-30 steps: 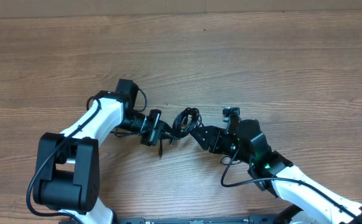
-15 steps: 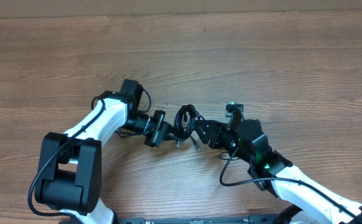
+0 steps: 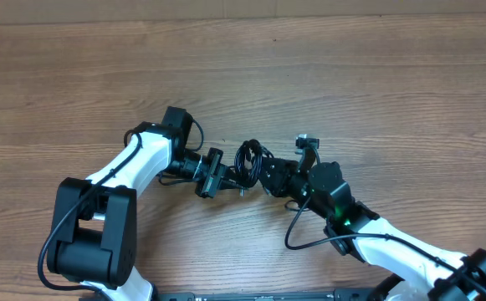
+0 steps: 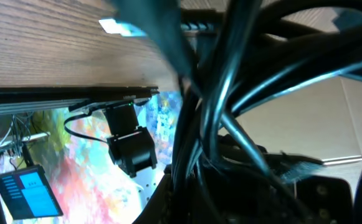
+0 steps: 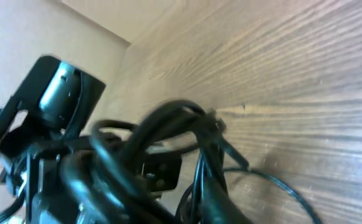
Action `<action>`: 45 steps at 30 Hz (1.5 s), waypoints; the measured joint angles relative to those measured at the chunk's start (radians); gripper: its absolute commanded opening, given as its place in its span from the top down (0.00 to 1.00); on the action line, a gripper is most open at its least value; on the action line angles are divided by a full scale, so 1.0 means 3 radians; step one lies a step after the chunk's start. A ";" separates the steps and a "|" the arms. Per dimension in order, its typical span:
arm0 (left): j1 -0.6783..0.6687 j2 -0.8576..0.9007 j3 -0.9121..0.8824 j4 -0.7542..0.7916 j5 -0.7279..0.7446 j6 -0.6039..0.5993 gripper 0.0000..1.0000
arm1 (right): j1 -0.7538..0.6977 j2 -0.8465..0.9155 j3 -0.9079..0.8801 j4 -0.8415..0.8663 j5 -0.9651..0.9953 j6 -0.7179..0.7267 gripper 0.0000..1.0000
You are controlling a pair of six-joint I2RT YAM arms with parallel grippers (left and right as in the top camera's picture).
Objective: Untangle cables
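Looking at cables [image 3: 249, 159]: bunched in one tight looped knot at mid table [image 3: 351, 84], wedged betw. left gripper [image 3: 225, 176] and right gripper [image 3: 262, 178], touching both. Can't split three cords by eye; can't say if lifted or resting on wood. Left gripper: clenched tight, apparently on a strand at knot's left edge, judging from overhead plus left wrist view, filled w/ cables [image 4: 199, 124] right at lens. Right gripper: buried in knot's right side; cannot tell if clamped or released, fingers hidden behind cables [image 5: 162, 127] in right wrist view.

Risks from here, as judgement only:
- Pulling arms apart w/ both pinching same cord: would cinch knot tighter, not loosen.
- Grabbing several strands at once on right: would drag whole bundle, no separation.
- Tugging hard on thin cord: could slip out of left pinch, or strain a plug end.
- Hooking a loop on arm's own thick wire [image 3: 290, 237], w/ both wrists v. close.
- Working nearly blind, both wrist cams blocked: easy to misjudge strand held.

Better to pull slowly, watching for loops opening.
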 measured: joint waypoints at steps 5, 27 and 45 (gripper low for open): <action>0.0000 0.0000 0.0003 0.0004 0.0009 0.0062 0.96 | 0.0009 0.0032 0.0000 0.0006 0.0331 -0.0018 0.96; 0.0774 0.0000 0.0003 0.0954 -0.0844 0.0071 0.96 | 0.0011 -0.0596 0.0080 -0.2155 0.0633 -0.0370 0.96; 0.0830 0.0000 0.0003 0.0968 -0.0940 0.0722 0.96 | -0.0031 -0.0781 0.0114 -0.2193 0.0462 -0.0773 0.25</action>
